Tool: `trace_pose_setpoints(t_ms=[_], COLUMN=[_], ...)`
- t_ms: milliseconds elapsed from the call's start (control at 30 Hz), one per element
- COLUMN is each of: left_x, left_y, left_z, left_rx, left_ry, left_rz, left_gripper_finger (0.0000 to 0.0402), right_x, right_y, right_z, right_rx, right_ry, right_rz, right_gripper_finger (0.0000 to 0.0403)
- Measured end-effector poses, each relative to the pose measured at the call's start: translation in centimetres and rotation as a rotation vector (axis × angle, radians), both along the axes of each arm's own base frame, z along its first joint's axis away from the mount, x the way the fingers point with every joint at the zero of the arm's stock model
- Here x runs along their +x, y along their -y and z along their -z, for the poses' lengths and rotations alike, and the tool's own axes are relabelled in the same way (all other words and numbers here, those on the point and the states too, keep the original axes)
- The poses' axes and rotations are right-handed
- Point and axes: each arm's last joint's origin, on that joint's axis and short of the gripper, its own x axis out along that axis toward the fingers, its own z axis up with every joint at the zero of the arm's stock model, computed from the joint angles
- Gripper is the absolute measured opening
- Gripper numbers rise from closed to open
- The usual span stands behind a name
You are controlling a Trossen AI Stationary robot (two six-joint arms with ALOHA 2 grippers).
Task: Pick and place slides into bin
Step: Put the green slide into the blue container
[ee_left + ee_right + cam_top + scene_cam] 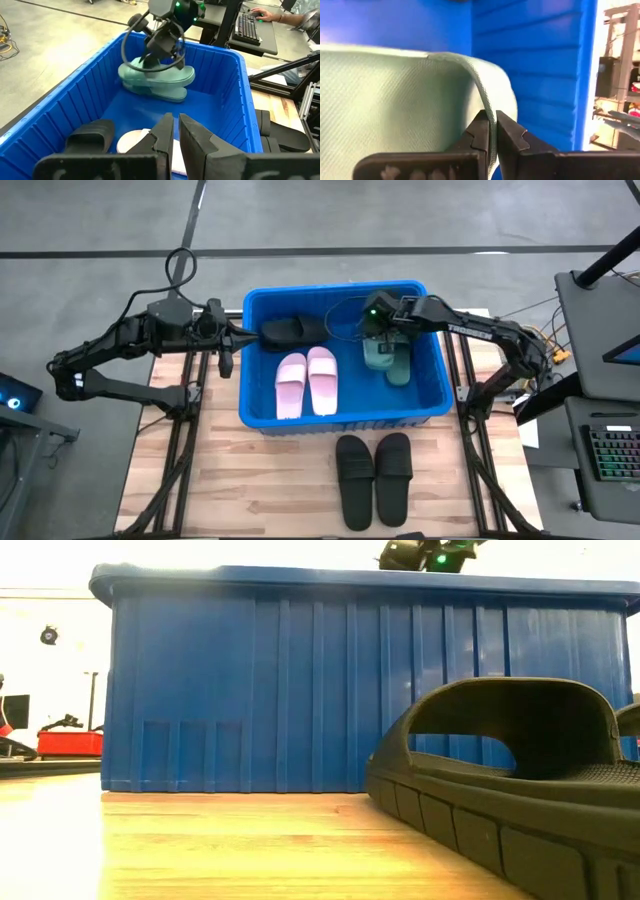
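The left gripper [232, 340] waits at the blue bin's [252, 408] left wall, fingers closed on nothing. The right gripper [491, 132] pinches the green slide's [165, 80] strap inside the bin. The strap looks thin, soft and light; it is probably the best hold.

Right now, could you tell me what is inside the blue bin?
The bin holds a pink pair, a black slide and two green slides, one pinched by the right gripper. The floor beneath them is hidden.
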Motion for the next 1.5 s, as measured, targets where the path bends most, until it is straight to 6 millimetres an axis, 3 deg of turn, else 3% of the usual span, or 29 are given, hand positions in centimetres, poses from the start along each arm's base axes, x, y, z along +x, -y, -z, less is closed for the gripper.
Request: trace_pose_setpoints(t_ms=[233,500,833,1200,1500], left_x=[0.1,0.2,0.4,1.7,2.5], left_y=[0.0,0.0,-0.1,-0.3,-0.5], left_z=[0.0,-0.1,-0.3,0.3,0.6], left_rx=[-0.002,-0.023,-0.027,-0.034,-0.039], left_ry=[-0.002,0.015,0.040,0.001,-0.022], left_rz=[-0.001,-0.010,-0.013,-0.013,-0.013], left_gripper_finger=[0.0013,0.0013,0.0013,0.0013,0.0013], right_x=[-2.3,-4.1,-5.2,-6.9,-6.6], right_y=[-0.4,0.4,0.8,0.6,0.9], right_z=[0.5,2.7,4.3,8.6,7.9], right_rx=[0.015,0.012,-0.053,-0.014,-0.005], right_ry=[-0.115,-0.251,-0.254,-0.342,-0.265], right_rz=[-0.046,-0.072,-0.120,-0.142,-0.043], right_gripper_finger=[0.0009,0.0009,0.0009,0.0011,0.0013])
